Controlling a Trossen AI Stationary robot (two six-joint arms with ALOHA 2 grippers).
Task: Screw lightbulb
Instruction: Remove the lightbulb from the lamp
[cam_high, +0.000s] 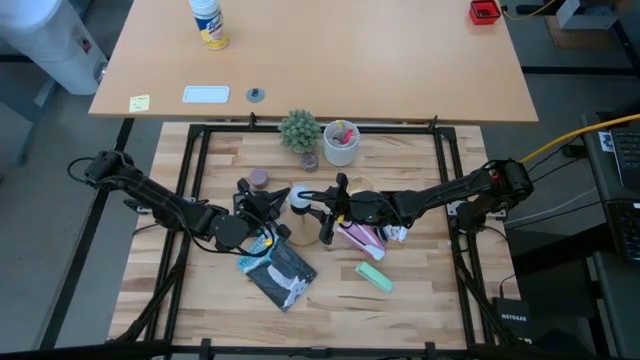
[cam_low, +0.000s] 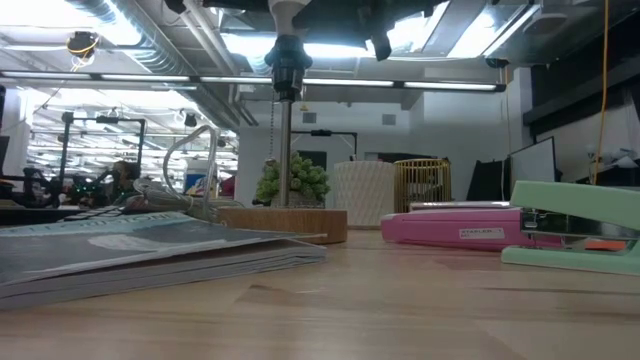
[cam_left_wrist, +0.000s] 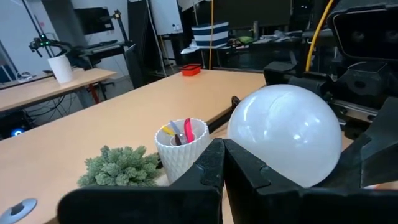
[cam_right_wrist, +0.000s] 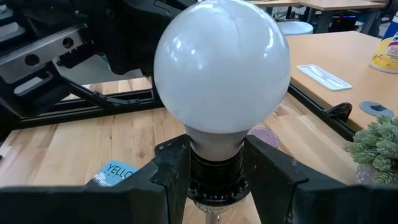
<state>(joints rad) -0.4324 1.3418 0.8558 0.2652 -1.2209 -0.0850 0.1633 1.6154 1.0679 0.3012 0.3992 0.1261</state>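
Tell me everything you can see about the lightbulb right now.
The lightbulb is a round, milky white globe with a glossy surface that mirrors the ceiling lights. It narrows to a white neck above a dark ribbed collar. It stands upright, globe on top. The right gripper is shut on the collar, one dark finger on each side. The left gripper, shut, sits right beside the globe; whether they touch is unclear. From above, the bulb sits near the middle of the wooden table, between both arms.
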